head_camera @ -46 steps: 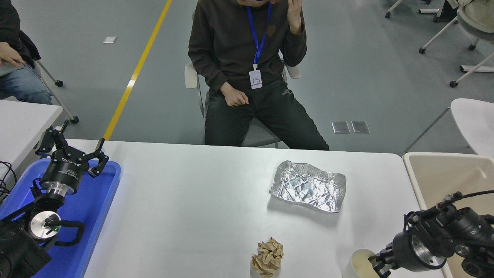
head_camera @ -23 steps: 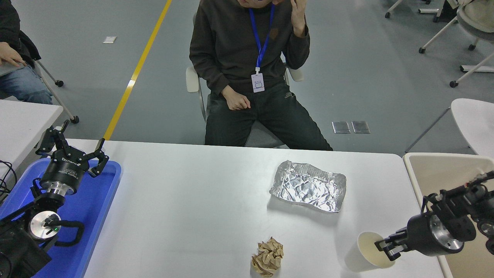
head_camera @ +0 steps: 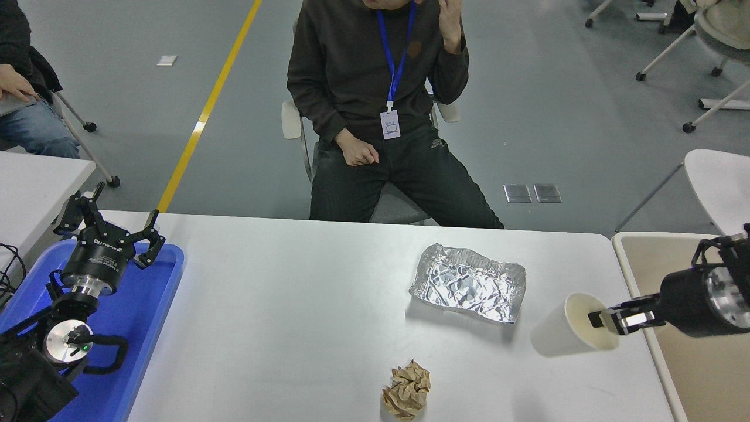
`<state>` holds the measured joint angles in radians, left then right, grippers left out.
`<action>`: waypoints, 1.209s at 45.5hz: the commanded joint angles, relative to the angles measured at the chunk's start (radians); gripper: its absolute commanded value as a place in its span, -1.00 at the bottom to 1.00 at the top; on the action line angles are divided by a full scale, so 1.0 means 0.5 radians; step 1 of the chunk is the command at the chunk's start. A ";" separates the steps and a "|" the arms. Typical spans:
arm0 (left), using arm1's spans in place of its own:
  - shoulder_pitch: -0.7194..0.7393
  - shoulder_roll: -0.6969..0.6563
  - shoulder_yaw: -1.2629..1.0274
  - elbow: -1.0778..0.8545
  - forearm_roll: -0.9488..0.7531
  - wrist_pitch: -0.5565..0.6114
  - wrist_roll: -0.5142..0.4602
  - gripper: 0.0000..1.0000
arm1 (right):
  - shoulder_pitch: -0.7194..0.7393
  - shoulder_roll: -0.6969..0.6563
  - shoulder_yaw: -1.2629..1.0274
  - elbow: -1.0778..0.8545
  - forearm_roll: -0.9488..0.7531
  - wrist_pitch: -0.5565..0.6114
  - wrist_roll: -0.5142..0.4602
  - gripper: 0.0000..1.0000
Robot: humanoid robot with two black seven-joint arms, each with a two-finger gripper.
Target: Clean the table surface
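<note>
Head view: we count one paper cup (head_camera: 577, 327), one foil tray (head_camera: 467, 283) and one crumpled paper ball (head_camera: 406, 390) on or over the table surface (head_camera: 293, 310). Our right gripper (head_camera: 609, 319) pinches the cup's rim; foil lies just left of it. Left gripper (head_camera: 111, 225) hangs spread over a blue tray (head_camera: 149, 305).

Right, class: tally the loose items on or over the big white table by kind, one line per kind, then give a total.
Crumpled foil tray: 1
Crumpled brown paper ball: 1
White paper cup, held at its rim by the right pincer: 1
Total: 3
</note>
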<state>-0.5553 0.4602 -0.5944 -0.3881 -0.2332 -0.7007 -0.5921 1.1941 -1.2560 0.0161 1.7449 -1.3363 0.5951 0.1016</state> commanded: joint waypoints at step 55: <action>0.000 0.000 -0.002 0.000 0.000 0.002 0.000 1.00 | -0.026 -0.301 0.020 -0.508 0.016 -0.144 0.015 -1.00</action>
<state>-0.5553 0.4602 -0.5944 -0.3881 -0.2332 -0.6995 -0.5921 1.2161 -1.4122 0.0788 1.5520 -1.3209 0.6025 0.1073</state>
